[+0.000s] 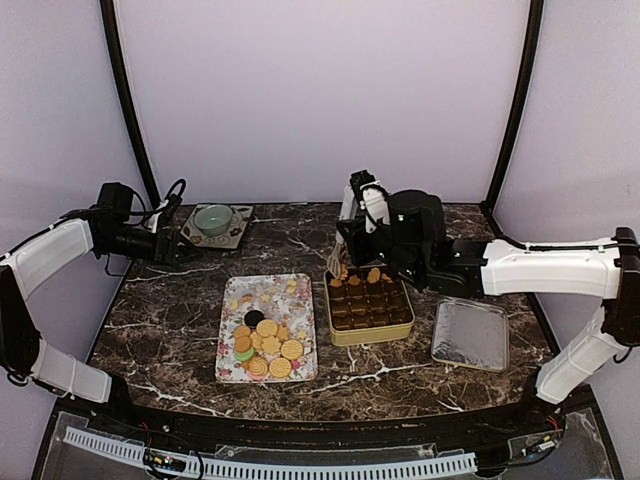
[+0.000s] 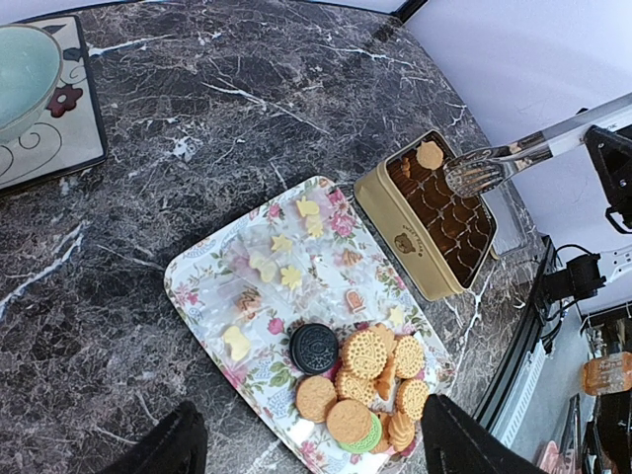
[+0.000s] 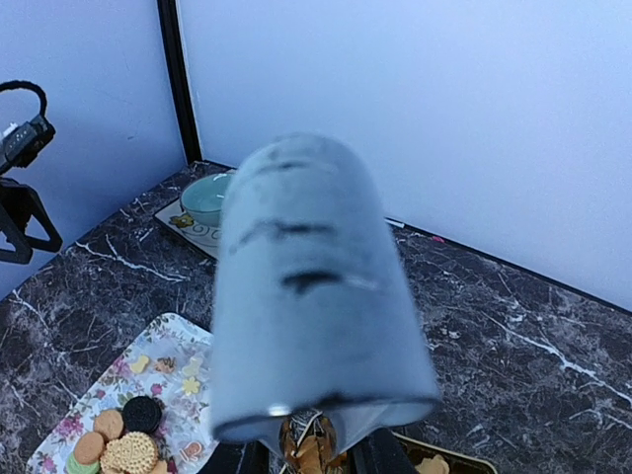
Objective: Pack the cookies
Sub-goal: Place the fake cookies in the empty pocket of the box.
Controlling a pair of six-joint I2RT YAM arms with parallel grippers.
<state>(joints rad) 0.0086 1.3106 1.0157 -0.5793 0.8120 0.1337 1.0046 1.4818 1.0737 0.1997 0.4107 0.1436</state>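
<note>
Judging by the tongs (image 2: pixel 491 165) poised over the far end of the tin (image 2: pixel 407 237), the step looks like seating a biscuit in a cup; whether the tips carry one I cannot tell. The right arm (image 1: pixel 545 268) has its jaws clamped on the tongs. The left arm (image 1: pixel 60 250) hangs back near the bowl (image 1: pixel 213 217), jaws wide and empty.

To do it well, I'd come straight down over one paper cup, let go low, and squeeze lightly, since these likely crumble.

The tin holds a few cookies (image 1: pixel 373 275) along its far row, and the other cups look empty. Most lie heaped at the near end of the flowered tray (image 2: pixel 202 286) on the worktop. They are golden, with one dark and some green. The lid (image 1: pixel 470 334) lies beside the tin.
</note>
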